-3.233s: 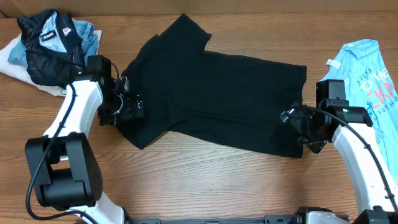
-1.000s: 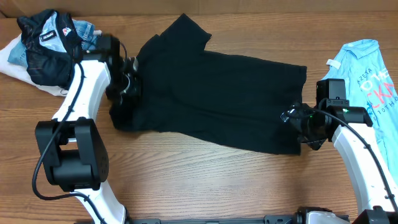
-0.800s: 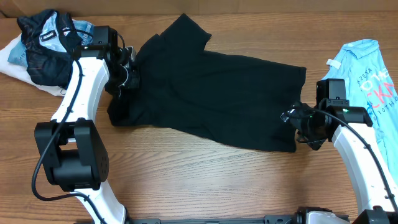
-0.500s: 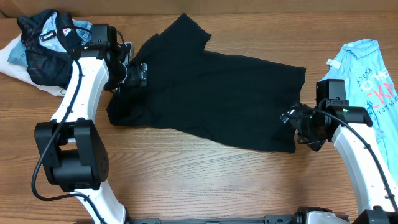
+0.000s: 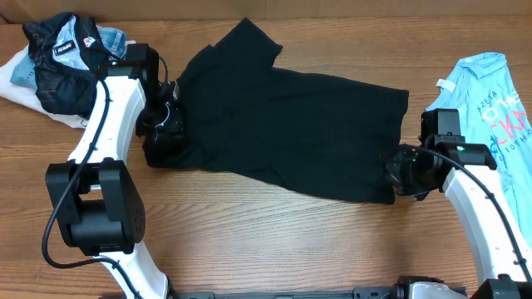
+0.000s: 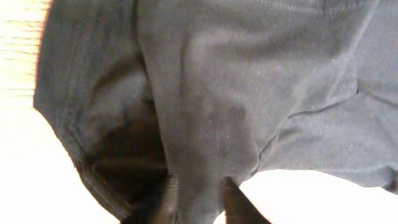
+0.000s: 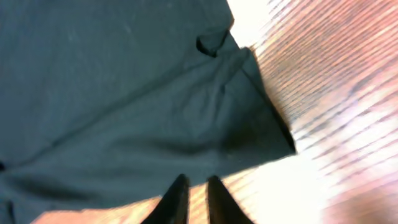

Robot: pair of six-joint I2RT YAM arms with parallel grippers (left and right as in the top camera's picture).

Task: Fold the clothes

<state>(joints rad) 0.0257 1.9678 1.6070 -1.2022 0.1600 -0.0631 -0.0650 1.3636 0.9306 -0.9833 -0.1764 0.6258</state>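
1. Black T-shirt (image 5: 283, 124) spread flat on the table (image 5: 274, 241), long axis running left to right and slightly tilted. Sleeve end toward the left arm, hem end toward the right arm, one sleeve poking toward the far edge.
2. Left gripper (image 5: 166, 119) at the near-left corner of the shirt, by the shoulder and sleeve. In the left wrist view, fingers (image 6: 165, 199) closing above the black cloth, so not pinching the shirt.
3. Right gripper (image 5: 405, 173) at the near-right hem corner. In the right wrist view, fingers (image 7: 177, 196) pressed nearly together above the hem edge. No pinch of hem yet, no cloth is caught.
4. Key relation: both grippers above the near long edge, one at each end, with the shirt body stretching away from both toward the far side. Neither arm nearer overall, each on its own end.
5. Step in hand, judged: corners not yet gripped, lift not yet begun. No fold visible anywhere, so early in the task.
6. Next move, as a guess: grip and raise both corners together and carry the near edge over toward the far edge, folding along the long axis. Matched height and pace needed, or the cloth skews.
7. Risks: thin hold on the right may slip. Blue T-shirt (image 5: 495, 100) just beside the right arm and dark jacket (image 5: 62, 58) near the left arm — not part of the job, best kept clear of.
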